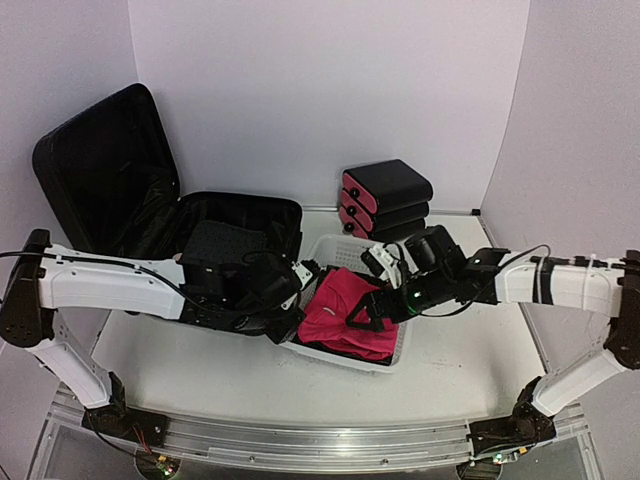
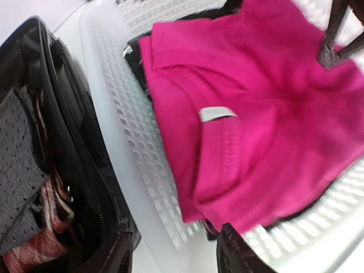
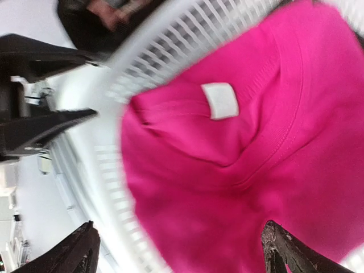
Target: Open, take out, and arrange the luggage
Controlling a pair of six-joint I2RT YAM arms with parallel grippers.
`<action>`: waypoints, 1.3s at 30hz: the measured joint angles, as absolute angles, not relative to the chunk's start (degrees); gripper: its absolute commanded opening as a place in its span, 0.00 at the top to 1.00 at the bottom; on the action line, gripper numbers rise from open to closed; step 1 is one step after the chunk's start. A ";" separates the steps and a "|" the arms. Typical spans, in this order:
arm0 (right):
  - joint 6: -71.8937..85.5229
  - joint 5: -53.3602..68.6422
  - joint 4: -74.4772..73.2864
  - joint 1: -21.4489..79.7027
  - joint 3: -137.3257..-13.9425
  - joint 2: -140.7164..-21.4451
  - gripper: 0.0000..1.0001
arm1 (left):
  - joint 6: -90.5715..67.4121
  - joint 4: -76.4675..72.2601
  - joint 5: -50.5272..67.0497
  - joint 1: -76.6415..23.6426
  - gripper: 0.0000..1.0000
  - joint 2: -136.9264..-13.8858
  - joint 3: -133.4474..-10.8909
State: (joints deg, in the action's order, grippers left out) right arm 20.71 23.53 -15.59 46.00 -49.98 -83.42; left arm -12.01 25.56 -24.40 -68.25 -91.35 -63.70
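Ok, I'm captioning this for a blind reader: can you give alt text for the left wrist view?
A pink shirt with a white neck label lies in a white mesh basket. Left of it is the open black luggage, with grey and striped clothes inside.

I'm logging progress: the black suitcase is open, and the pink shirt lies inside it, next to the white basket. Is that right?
Not quite. The pink shirt lies in the white mesh basket, not in the suitcase, as the top external view shows. The suitcase is open and stands beside the basket.
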 measured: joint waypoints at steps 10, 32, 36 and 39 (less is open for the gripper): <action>24.88 22.15 -24.18 45.89 -57.39 -75.83 0.36 | -15.44 30.44 -7.70 -66.48 0.72 -87.85 -73.06; 32.75 23.42 -25.76 46.85 -53.89 -92.44 0.57 | -23.66 26.09 0.51 -61.54 0.65 -106.78 -73.89; 32.47 22.00 -27.11 47.29 -54.28 -90.56 0.43 | -23.86 27.90 3.62 -61.49 0.63 -104.22 -74.15; 31.68 20.58 -29.74 47.27 -54.61 -86.98 0.30 | -23.90 29.65 6.07 -61.43 0.59 -102.13 -75.99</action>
